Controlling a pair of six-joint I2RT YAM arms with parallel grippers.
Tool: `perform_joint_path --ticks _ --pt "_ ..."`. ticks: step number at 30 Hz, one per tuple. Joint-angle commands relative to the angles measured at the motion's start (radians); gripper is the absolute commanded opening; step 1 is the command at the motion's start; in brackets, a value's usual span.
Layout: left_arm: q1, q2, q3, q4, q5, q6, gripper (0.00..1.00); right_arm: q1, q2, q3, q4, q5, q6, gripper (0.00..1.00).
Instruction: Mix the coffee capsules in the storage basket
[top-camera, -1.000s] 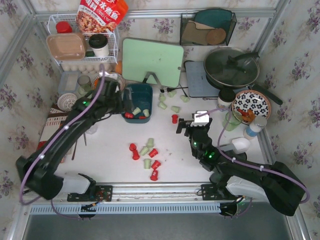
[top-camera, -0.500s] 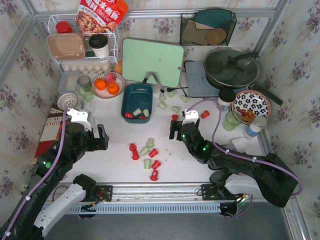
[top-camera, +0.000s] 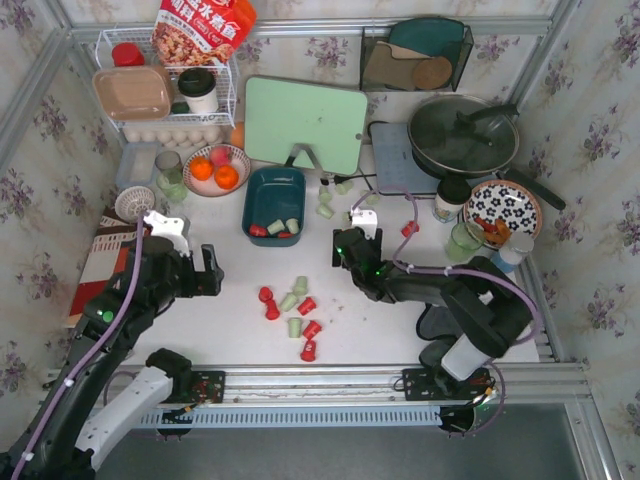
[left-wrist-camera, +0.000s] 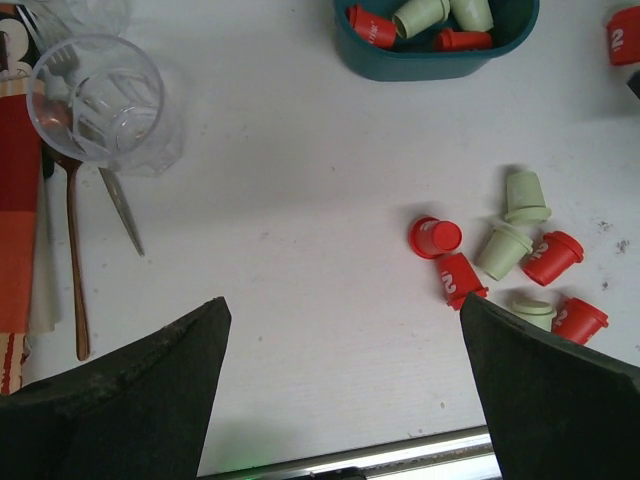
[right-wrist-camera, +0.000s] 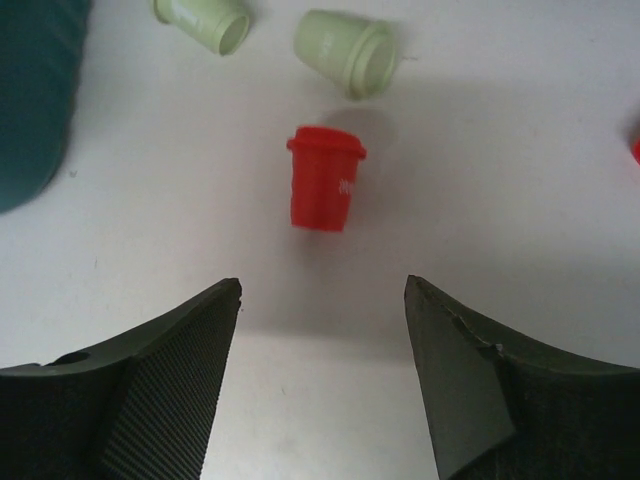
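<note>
at the far left a red striped cloth (left-wrist-camera: 15, 200) lies along the table edge, with a long spoon (left-wrist-camera: 72, 260) beside it and a clear drinking glass (left-wrist-camera: 100, 95) at the spoon's upper end. just right of these the left gripper (top-camera: 203, 272) hovers above the white tabletop (left-wrist-camera: 280, 200). its jaws are spread wide, and the left wrist view shows only bare table between its two dark fingers (left-wrist-camera: 130, 390).

ahead and to its right the storage basket (top-camera: 262, 182), a dark teal tub, sits in front of a pale green cutting board (top-camera: 305, 122). four coffee capsules (left-wrist-camera: 420, 15), two red and two pale green, lie bunched at the basket's near end. nearer the arms a loose cluster (top-camera: 293, 312) of red and green capsules is scattered on the table, well apart from the basket, some upright and some on their sides.

right of the basket the right gripper (top-camera: 343, 250) is low over the table, jaws parted and gripping nothing. a single red capsule (right-wrist-camera: 325, 190) lies just ahead of its fingertips, in line with the gap and touching neither finger. two pale green capsules (right-wrist-camera: 350, 52) lie on their sides beyond it. further right another red pod (top-camera: 409, 229) lies alone.
</note>
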Motion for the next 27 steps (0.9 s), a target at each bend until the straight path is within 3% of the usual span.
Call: perform_joint_path --ticks 1,6,9,18,23,27 --pt "0.037 0.021 0.018 -0.009 0.092 0.024 0.99 -0.025 0.106 0.088 0.038 0.024 0.022 0.73" --pt "0.069 -0.003 0.007 0.006 0.145 0.020 0.99 -0.046 0.216 0.183 0.001 0.035 0.004 0.66" --pt "0.073 -0.025 0.001 0.011 0.146 0.020 0.99 -0.059 0.253 0.214 -0.034 0.055 0.017 0.54" --pt "0.073 -0.051 -0.004 0.013 0.145 0.020 0.99 -0.087 0.298 0.229 -0.014 0.022 0.016 0.48" --pt "0.074 -0.056 -0.004 0.009 0.143 0.020 0.99 -0.087 0.287 0.233 0.001 0.005 -0.009 0.23" --pt "0.074 -0.061 -0.006 0.011 0.143 0.021 0.99 -0.074 0.242 0.253 -0.016 -0.018 -0.052 0.19"
